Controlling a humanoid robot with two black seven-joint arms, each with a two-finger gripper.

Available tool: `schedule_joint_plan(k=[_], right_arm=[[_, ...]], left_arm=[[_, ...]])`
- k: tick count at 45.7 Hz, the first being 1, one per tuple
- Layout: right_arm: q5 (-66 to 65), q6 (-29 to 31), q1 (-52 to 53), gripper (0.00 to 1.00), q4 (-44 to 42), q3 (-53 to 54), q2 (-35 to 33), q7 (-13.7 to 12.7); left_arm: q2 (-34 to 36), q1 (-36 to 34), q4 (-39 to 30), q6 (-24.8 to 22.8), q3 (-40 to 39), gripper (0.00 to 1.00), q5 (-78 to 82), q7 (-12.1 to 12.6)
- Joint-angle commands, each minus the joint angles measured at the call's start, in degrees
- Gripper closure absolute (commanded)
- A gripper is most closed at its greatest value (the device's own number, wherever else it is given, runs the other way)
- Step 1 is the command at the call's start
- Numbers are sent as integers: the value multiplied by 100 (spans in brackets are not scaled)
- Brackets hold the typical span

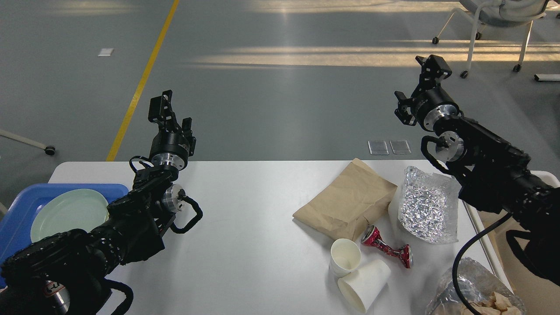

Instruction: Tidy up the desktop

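The white desktop (253,227) fills the lower half of the head view. On its right part lie a brown paper bag (345,203), a crinkled silver foil bag (426,210), a crushed red can (387,249), an upright white paper cup (345,258) and another cup on its side (365,284). My left gripper (173,114) is raised over the desktop's far left edge, open and empty. My right gripper (431,65) is held high beyond the far right corner, away from all items; it is open and empty.
A blue tray (17,218) holding a pale green plate (68,212) sits at the left edge. A cream bin's rim (483,238) shows at the right, mostly behind my right arm. A clear plastic bag (477,291) with scraps lies at the bottom right.
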Motion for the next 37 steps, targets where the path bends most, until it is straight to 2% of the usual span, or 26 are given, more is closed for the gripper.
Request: schedule_joint_plan(k=[1,10,15,19,24,32,37], right_arm=[[-1,379,585,0,46,-1079,-339,1],[-36,695,1806,0,564,-3776,-787,10],[-45,731,2799,0,1232,-5727,-831,63],[-62,748,3554,0,1856,-6730,-840,80],[-97,950,4407,0,2401,-7320,-867,80],[-334,2303,5401,0,2560,-7418,-1148,80],[-519,2839,5920,0,2560,-7462,-1157,80]], left_arm=[[2,-2,0,0,0,2,0,0],[2,6,0,0,0,2,0,0],[2,6,0,0,0,2,0,0],[2,-2,0,0,0,2,0,0],[2,-2,0,0,0,2,0,0],[2,6,0,0,0,2,0,0],[2,6,0,0,0,2,0,0]])
